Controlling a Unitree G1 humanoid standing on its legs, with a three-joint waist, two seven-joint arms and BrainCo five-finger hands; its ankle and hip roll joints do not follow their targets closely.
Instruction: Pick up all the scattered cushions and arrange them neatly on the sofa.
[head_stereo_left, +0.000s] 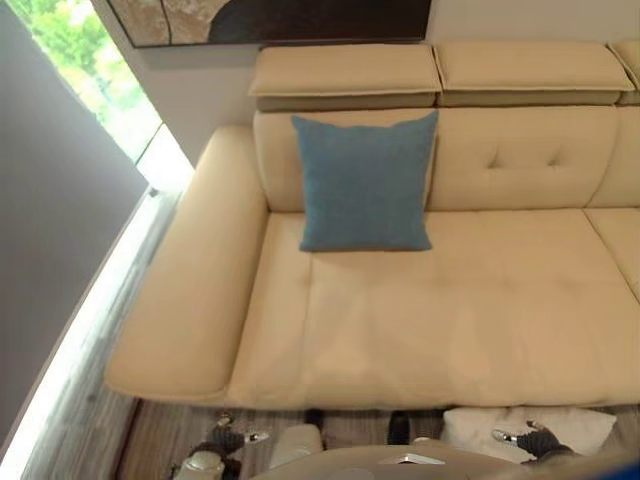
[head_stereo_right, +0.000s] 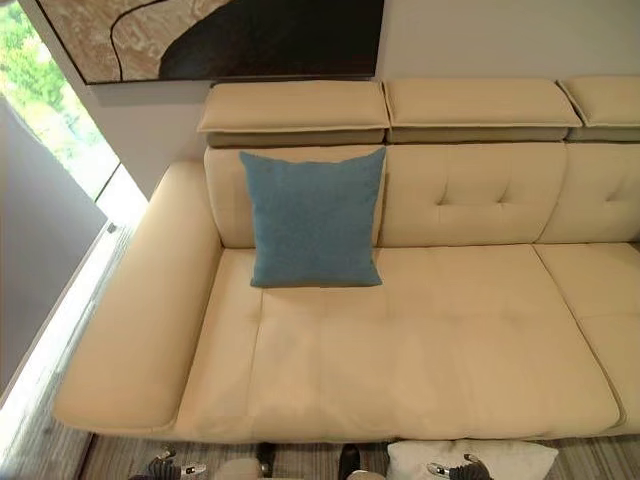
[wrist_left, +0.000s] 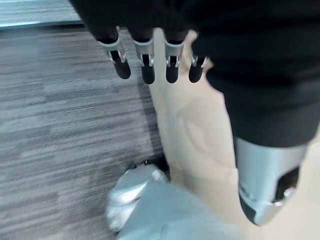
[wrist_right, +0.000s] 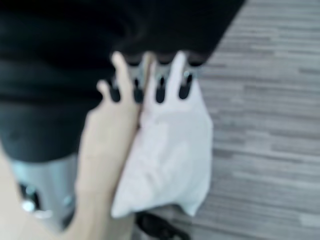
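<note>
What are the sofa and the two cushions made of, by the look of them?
Sofa: probably leather or imitation leather; smooth cream surface with soft sheen, seams and tufted buttons.
Blue cushion: woven fabric, matte and slightly grainy.
White cushion on the floor: soft cloth, plain; weave can't be made out.

The soft white cushion (head_stereo_left: 528, 428) lies on the floor in front of the big cream leather sofa (head_stereo_left: 430, 320), and the picture's bottom edge cuts it off. In the right wrist view it (wrist_right: 170, 150) is blurry. The sofa runs out past the right edge, so its far end cannot be seen. The blue square cushion (head_stereo_left: 365, 182) hides part of the sofa's back. The dark framed painting (head_stereo_right: 230, 35) above the sofa is cut off at the top.

The right hand (head_stereo_left: 535, 438) near the white cushion has its fingers spread wide open.
</note>
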